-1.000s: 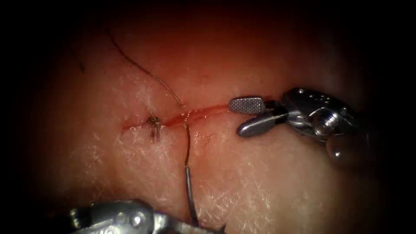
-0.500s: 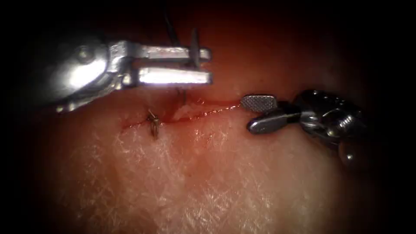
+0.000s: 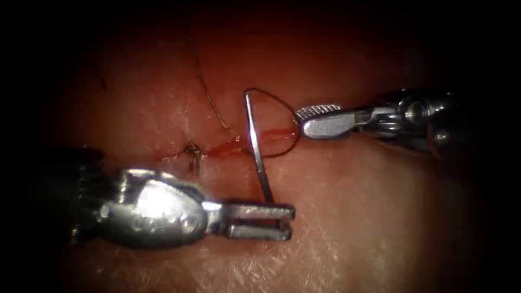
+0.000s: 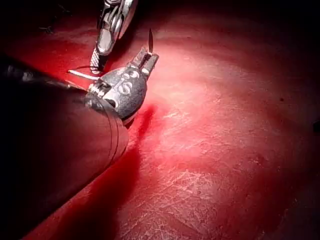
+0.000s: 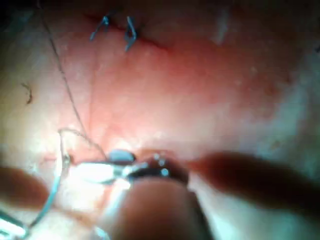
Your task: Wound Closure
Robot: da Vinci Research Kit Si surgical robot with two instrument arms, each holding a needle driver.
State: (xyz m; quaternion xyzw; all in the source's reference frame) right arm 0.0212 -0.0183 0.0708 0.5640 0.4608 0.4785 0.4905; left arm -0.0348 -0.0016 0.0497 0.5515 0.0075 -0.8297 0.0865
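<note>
My left tool point(image 3: 290, 220) comes in from the lower left, on the near side of the cut point(image 3: 228, 145), its jaws shut on the needle point(image 3: 255, 146). The needle is clear of the tissue point(image 3: 353, 217) and rises across the cut. Its sharp tip point(image 4: 150, 37) sticks out a short way past the left tool point(image 4: 149, 59). The thread point(image 3: 274, 96) arcs from the needle's blunt end to my right tool point(image 3: 299, 120) at the cut's right end. That tool's jaws are open at the thread, which then curves back down to the cut. The right tool point(image 5: 107, 165) also meets the thread point(image 5: 80, 137) here.
A tied knot with short cut ends point(image 3: 192, 157) sits toward the cut's left end, also seen as a knot point(image 5: 127, 30) in the right wrist view. A free strand of thread point(image 3: 203, 81) runs over the far tissue into the wound. Red fluid point(image 3: 230, 144) lines the cut.
My left tool, with the needle, went from the bottom edge to above the cut and is now back on the near side. My right tool's jaws, open before, are still open, now at the thread.
</note>
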